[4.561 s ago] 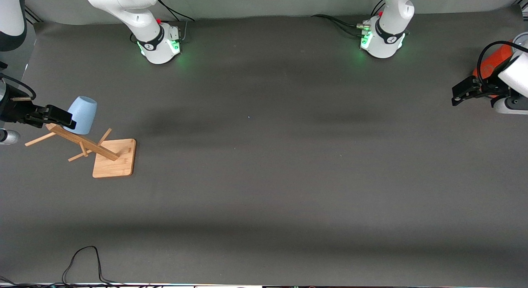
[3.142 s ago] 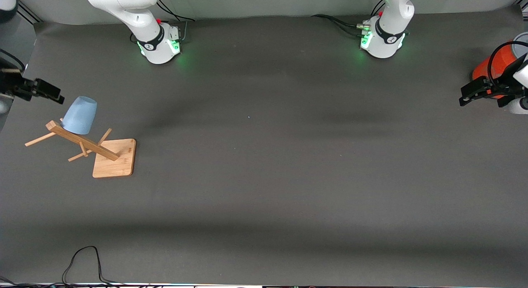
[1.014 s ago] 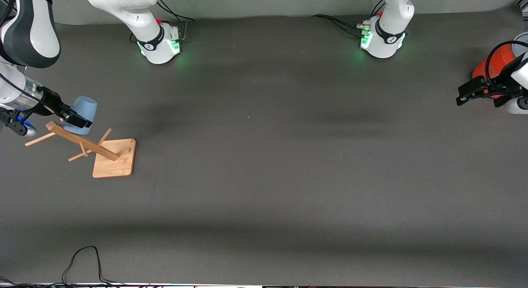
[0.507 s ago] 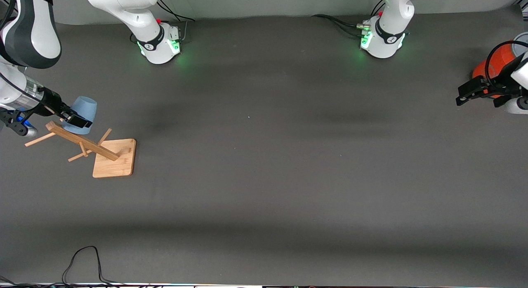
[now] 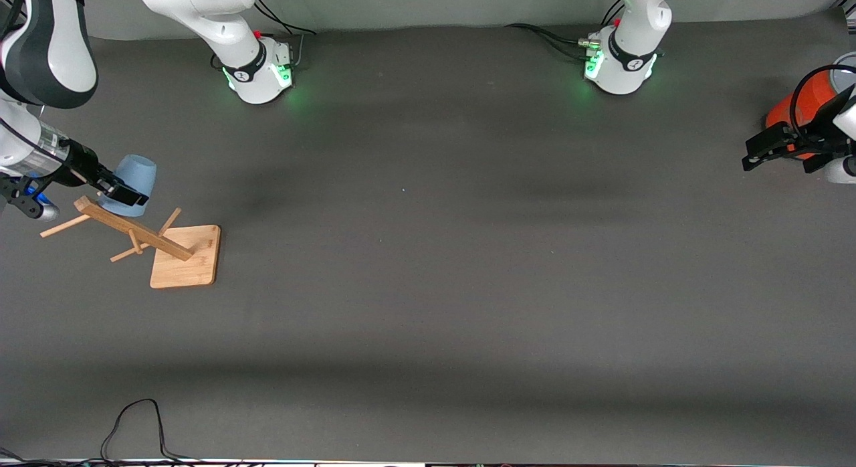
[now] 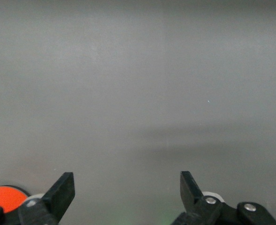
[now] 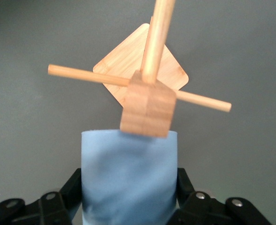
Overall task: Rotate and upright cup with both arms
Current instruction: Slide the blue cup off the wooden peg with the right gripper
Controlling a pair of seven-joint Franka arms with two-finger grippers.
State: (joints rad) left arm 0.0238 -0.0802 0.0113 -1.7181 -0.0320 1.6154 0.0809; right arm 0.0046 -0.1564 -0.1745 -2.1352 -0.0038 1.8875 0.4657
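The pale blue cup [image 5: 138, 172] hangs upside down on a peg of the wooden rack [image 5: 184, 256] at the right arm's end of the table. My right gripper [image 5: 124, 188] is shut on the cup's sides, close to its rim. In the right wrist view the cup [image 7: 128, 180] fills the space between both black fingers of the right gripper [image 7: 129, 179], with the rack's post end [image 7: 147, 108] just over it. My left gripper [image 5: 754, 151] waits open over the left arm's end of the table; the left wrist view shows nothing in the left gripper [image 6: 127, 181].
An orange cylinder with a grey lid [image 5: 798, 100] stands by the left gripper, and its edge [image 6: 4, 197] shows in the left wrist view. The rack's pegs [image 5: 63, 226] stick out sideways under the cup. A black cable [image 5: 134, 420] loops at the table's near edge.
The right gripper drew back from the rack, returned to the cup and closed its fingers on it. The left gripper has barely shifted by the orange cylinder.
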